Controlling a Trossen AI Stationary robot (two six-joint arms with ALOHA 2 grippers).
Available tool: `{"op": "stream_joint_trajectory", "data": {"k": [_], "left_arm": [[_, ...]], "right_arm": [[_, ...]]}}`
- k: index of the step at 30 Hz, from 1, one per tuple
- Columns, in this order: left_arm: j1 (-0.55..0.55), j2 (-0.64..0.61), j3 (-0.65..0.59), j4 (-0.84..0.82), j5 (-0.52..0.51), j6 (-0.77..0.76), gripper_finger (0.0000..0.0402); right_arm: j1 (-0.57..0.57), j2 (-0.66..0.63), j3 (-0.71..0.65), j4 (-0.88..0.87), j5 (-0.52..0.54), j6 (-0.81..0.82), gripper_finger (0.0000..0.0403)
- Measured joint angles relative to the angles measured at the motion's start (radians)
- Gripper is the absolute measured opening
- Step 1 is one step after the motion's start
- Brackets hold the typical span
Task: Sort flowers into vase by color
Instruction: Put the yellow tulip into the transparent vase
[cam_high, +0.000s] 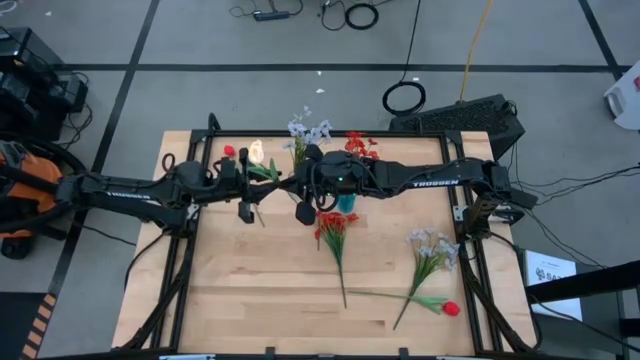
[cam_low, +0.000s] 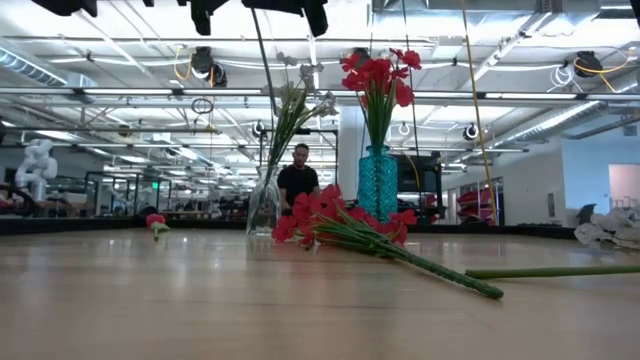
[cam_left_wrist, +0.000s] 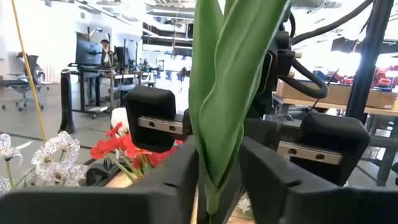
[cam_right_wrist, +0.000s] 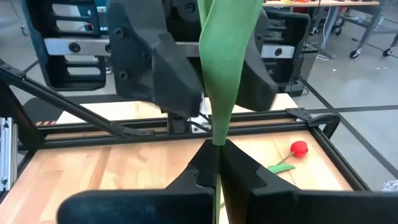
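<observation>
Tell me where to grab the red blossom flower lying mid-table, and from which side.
Take the red blossom flower by the bare middle of its stem, end effector coming straight down, fingers across the stem. It lies flat on the table, and there nothing touches it; lower down another stem passes close.

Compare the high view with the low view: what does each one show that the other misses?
Only the high view shows the left gripper and right gripper meeting mid-table, plus the cream tulip bud between them. Only the low view shows a person behind the table, and that the teal vase and clear vase stand upright. Both show the red flower bunch lying on the table.
</observation>
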Motion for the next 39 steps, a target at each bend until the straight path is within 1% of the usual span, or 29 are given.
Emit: {"op": "stream_joint_trajectory", "data": {"k": [4, 5, 7, 10, 13, 16, 19, 22, 25, 27, 31, 33, 36, 39], "left_arm": [[0.0, 0.0, 0.0, -0.001, -0.002, 0.002, 0.0028], [0.0, 0.0, 0.0, -0.002, -0.002, 0.004, 0.0018], [0.0, 0.0, 0.0, -0.003, -0.003, 0.003, 0.0016], [0.001, 0.0, 0.0, -0.009, -0.003, 0.003, 0.0016], [0.006, 0.0, -0.001, -0.028, -0.014, 0.008, 0.0012], [0.028, 0.0, -0.001, -0.047, -0.019, 0.008, 0.0011], [0.05, -0.001, -0.001, -0.06, -0.013, 0.007, 0.001], [0.067, -0.004, -0.001, -0.061, -0.011, 0.03, 0.001], [0.089, -0.003, -0.001, -0.069, -0.011, 0.075, 0.001], [0.11, -0.003, -0.001, -0.071, -0.01, 0.079, 0.001], [0.163, -0.002, -0.001, -0.076, -0.002, 0.109, 0.001], [0.188, -0.002, -0.001, -0.076, 0.002, 0.131, 0.001], [0.232, -0.002, -0.001, -0.078, 0.008, 0.138, 0.001], [0.271, 0.004, -0.001, -0.079, 0.053, 0.133, 0.001]], "right_arm": [[0.0, 0.0, 0.0, 0.0, 0.003, 0.004, 0.0], [0.0, 0.0, 0.0, 0.0, 0.003, 0.004, 0.0], [0.0, 0.0, 0.0, -0.001, 0.003, 0.003, 0.0001], [-0.002, 0.0, 0.0, -0.019, 0.014, 0.051, 0.0009], [-0.016, 0.0, 0.0, -0.063, 0.026, 0.11, 0.0031], [-0.037, -0.007, 0.0, -0.105, 0.019, 0.169, 0.0063], [-0.05, -0.031, 0.0, -0.194, 0.028, 0.175, 0.0098], [-0.062, -0.082, 0.0, -0.343, 0.031, 0.166, 0.0127], [-0.072, -0.143, 0.0, -0.46, 0.034, 0.241, 0.0142], [-0.073, -0.183, 0.0, -0.501, 0.032, 0.317, 0.0145], [-0.053, -0.259, 0.0, -0.6, 0.042, 0.414, 0.0133], [-0.018, -0.288, 0.0, -0.687, 0.09, 0.439, 0.0115], [0.044, -0.316, 0.0, -0.844, 0.204, 0.524, 0.0072], [0.112, -0.338, 0.0, -0.961, 0.294, 0.641, 0.0021]]}}
